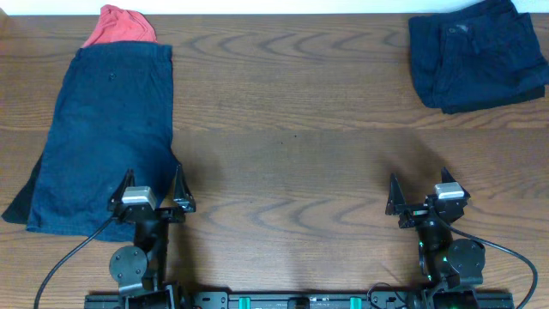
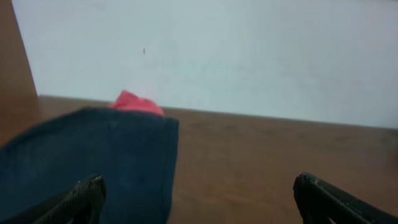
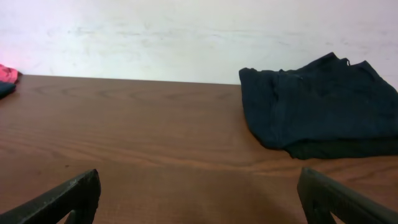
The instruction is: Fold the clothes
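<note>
A dark navy garment lies spread flat on the left of the wooden table, and it also shows in the left wrist view. A folded dark navy garment lies at the far right, also seen in the right wrist view. My left gripper is open and empty at the spread garment's near right edge; its fingers straddle that edge. My right gripper is open and empty over bare wood, well short of the folded garment.
A red cloth lies at the far end of the spread garment, partly under it; it also shows in the left wrist view. A white wall stands behind the table's far edge.
</note>
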{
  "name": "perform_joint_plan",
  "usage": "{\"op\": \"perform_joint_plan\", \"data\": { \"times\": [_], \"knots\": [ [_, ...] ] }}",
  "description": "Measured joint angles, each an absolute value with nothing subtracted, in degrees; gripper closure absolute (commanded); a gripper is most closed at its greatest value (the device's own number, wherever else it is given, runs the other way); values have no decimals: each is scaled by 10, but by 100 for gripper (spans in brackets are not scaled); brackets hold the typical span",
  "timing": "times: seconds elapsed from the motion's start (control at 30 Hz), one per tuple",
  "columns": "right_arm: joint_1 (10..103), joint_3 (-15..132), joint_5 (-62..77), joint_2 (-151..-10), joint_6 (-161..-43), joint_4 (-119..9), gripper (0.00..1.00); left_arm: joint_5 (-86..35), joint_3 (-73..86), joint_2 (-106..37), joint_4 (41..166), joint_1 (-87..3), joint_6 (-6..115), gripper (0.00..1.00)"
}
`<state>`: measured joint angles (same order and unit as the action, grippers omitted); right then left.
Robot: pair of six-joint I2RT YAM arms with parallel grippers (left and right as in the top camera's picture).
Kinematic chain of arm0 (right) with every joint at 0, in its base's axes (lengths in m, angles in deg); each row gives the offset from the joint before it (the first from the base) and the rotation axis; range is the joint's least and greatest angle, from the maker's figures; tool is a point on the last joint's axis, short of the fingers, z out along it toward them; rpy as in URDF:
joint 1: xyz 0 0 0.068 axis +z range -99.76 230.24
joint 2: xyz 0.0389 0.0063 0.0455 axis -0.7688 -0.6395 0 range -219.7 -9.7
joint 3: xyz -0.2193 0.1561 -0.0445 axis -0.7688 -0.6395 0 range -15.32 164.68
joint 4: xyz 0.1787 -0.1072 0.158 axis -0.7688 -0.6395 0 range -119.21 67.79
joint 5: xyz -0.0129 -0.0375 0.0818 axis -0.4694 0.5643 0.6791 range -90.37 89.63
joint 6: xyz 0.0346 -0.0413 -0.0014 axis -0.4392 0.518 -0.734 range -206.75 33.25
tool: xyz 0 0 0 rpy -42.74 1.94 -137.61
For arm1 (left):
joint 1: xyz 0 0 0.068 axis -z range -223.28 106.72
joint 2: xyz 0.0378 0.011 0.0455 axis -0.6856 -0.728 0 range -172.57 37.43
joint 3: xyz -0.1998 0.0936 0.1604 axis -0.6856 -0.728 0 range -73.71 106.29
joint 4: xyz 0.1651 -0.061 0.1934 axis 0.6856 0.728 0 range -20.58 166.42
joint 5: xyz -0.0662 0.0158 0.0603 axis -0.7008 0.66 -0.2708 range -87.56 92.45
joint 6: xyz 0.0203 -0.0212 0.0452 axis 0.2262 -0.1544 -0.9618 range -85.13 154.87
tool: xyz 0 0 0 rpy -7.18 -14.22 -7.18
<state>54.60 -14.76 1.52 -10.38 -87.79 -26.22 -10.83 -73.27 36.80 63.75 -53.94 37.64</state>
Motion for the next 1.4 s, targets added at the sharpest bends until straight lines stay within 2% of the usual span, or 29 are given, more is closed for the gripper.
{"op": "perform_joint_plan", "data": {
  "times": [0.27, 1.4],
  "knots": [
    [546, -148, 15, -104, -878, -262, 1, -97, -730, 368, 696, -539, 376, 2],
    [546, -148, 15, -104, -878, -262, 1, -92, -729, 368, 697, -539, 376, 2]
  ]
}}
